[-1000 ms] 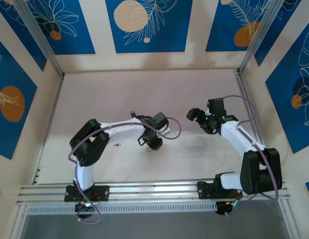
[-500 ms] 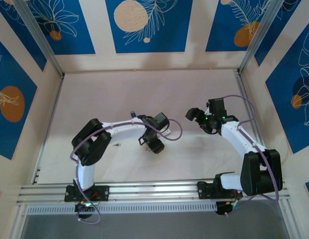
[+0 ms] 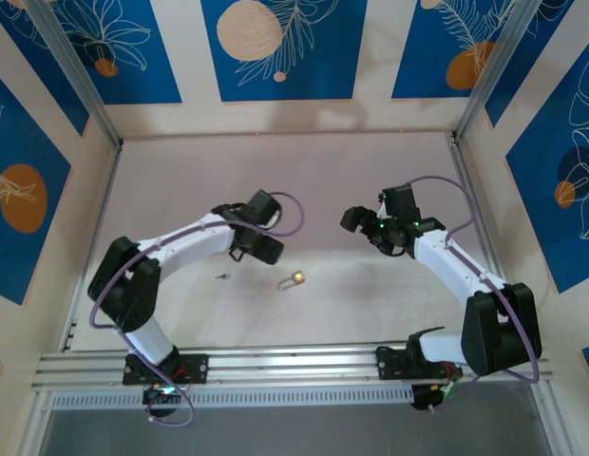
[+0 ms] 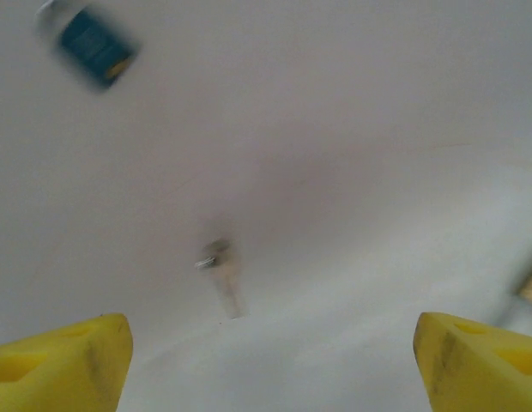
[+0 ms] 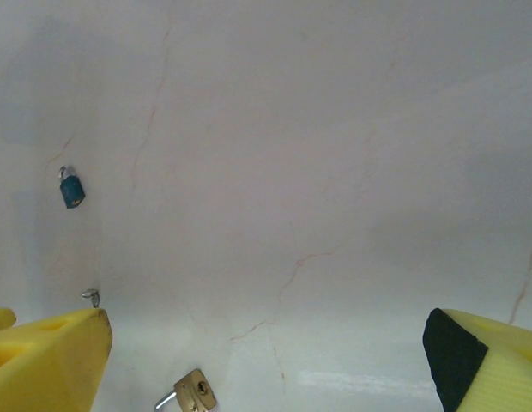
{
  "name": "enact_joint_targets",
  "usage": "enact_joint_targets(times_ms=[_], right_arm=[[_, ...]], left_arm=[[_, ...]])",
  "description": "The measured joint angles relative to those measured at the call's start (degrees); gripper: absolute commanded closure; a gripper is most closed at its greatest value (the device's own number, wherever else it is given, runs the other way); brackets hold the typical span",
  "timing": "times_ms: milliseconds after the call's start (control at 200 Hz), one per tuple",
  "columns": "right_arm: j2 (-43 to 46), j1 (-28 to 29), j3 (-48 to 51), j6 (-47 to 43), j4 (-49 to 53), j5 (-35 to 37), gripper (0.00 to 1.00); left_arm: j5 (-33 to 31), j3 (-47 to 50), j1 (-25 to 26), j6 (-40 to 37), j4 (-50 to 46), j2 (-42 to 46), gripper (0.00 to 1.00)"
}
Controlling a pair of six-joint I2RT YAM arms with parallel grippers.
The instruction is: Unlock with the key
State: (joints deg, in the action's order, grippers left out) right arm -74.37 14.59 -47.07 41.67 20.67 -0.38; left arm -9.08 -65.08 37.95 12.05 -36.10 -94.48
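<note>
A small brass padlock (image 3: pixel 294 278) lies on the pale table between the two arms, and its body (image 5: pixel 190 393) sits at the bottom edge of the right wrist view with the keyhole facing up. A small metal key (image 3: pixel 221 276) lies to its left, blurred in the left wrist view (image 4: pixel 221 276) and tiny in the right wrist view (image 5: pixel 92 296). My left gripper (image 3: pixel 254 249) hovers open above and behind the key, its yellow fingertips (image 4: pixel 64 356) wide apart with nothing between them. My right gripper (image 3: pixel 353 220) is open too and holds nothing, up and to the right of the padlock.
A little blue padlock (image 5: pixel 71 190) lies farther off on the table, also blurred at the top left of the left wrist view (image 4: pixel 96 47). Walls with blue panels close the table (image 3: pixel 370 161) on three sides. An aluminium rail (image 3: pixel 294 363) runs along the near edge.
My left gripper has opened and swung left and back, uncovering the brass padlock that now lies on the table. The right gripper has drifted slightly left.
</note>
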Motion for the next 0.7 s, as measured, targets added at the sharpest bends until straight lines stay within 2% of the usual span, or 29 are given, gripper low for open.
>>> enact_joint_targets(times_ms=[120, 210, 345, 700], right_arm=[[-0.61, 1.62, -0.87, 0.02, 0.02, 0.20, 0.06], [-1.88, 2.97, -1.81, 0.00, -0.07, 0.35, 0.06], [-3.78, 4.94, -2.84, 0.02, -0.09, 0.44, 0.06], [-4.96, 6.36, -3.48, -0.04, -0.02, 0.44, 0.06]], left_arm=[[0.11, 7.21, -7.56, 4.13, 0.44, 4.31, 0.21], [0.81, 10.08, -10.43, 6.38, 0.04, 6.38, 0.29], [1.79, 11.61, -11.32, 8.72, 0.31, 6.78, 0.38], [5.73, 14.64, -11.61, 11.96, 3.28, 5.07, 0.36]])
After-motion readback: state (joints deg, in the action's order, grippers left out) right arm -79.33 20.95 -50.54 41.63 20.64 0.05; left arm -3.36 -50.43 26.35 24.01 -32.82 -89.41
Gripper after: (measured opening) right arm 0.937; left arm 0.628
